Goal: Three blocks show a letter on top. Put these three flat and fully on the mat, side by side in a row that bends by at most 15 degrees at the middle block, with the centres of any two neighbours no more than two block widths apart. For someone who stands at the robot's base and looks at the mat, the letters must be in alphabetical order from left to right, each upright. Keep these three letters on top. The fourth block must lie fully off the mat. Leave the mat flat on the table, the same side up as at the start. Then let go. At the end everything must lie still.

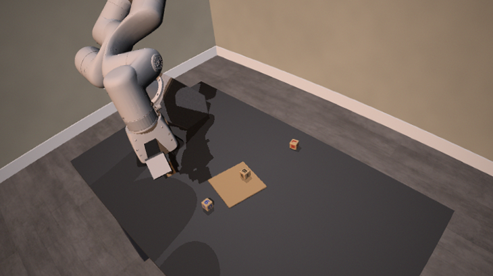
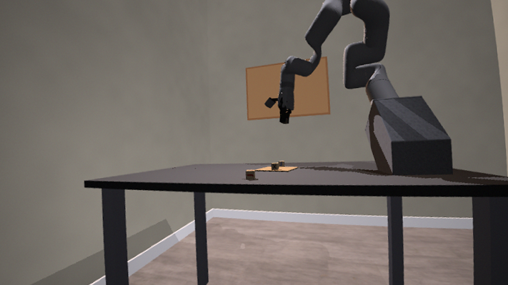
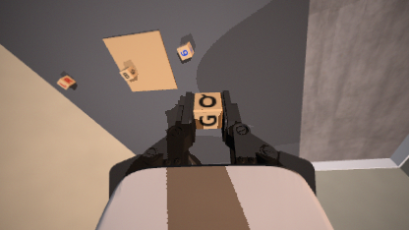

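The gripper (image 3: pixel 208 114) hangs high above the dark tabletop (image 1: pixel 325 217), and its two black fingers are closed on a tan block (image 3: pixel 207 111), one pressing each opposite side of it. In the wrist view the block's faces show black characters, a Q-like letter on the upper visible face and a G on the one below it. The fingers stand only partly closed, kept apart by the block's width. In the exterior view the gripper (image 2: pixel 284 116) is well clear of the tabletop, in front of an orange panel (image 2: pixel 314 93) on the wall.

Below, the tan mat (image 1: pixel 229 189) lies flat on the tabletop. One block with a dark marking (image 1: pixel 244 173) sits on the mat near its far corner. A block with a blue marking (image 1: pixel 207 204) rests on the tabletop just beside the mat's near-left edge, off the mat. A block with a red marking (image 1: pixel 294 144) sits well apart from the mat, toward the far right.
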`<state>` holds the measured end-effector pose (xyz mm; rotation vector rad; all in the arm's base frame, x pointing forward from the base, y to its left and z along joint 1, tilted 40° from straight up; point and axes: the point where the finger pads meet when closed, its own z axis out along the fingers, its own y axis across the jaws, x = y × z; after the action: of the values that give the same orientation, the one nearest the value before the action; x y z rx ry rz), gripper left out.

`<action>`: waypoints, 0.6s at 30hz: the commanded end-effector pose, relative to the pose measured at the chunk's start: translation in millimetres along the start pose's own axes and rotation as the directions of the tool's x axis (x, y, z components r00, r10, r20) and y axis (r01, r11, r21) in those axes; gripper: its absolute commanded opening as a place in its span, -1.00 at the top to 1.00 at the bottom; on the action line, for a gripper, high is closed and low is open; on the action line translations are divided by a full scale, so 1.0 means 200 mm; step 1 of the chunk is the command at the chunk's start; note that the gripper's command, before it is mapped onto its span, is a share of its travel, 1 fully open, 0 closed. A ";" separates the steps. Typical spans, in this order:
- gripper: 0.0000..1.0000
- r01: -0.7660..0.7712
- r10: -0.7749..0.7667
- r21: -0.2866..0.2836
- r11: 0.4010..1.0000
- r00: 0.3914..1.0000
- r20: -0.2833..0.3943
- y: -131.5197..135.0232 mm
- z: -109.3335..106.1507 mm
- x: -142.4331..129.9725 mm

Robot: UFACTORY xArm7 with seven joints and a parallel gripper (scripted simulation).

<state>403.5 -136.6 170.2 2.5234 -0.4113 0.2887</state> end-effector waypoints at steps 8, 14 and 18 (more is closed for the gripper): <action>0.57 0.320 -0.319 0.053 0.946 0.947 -0.036 -0.09 -0.22 0.03; 0.57 0.490 -0.487 0.069 0.869 0.871 -0.065 -0.12 -0.33 0.04; 0.57 0.595 -0.590 0.074 0.800 0.803 -0.086 -0.13 -0.40 0.04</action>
<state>409.7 -82.2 215.0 2.5866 0.2942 0.1570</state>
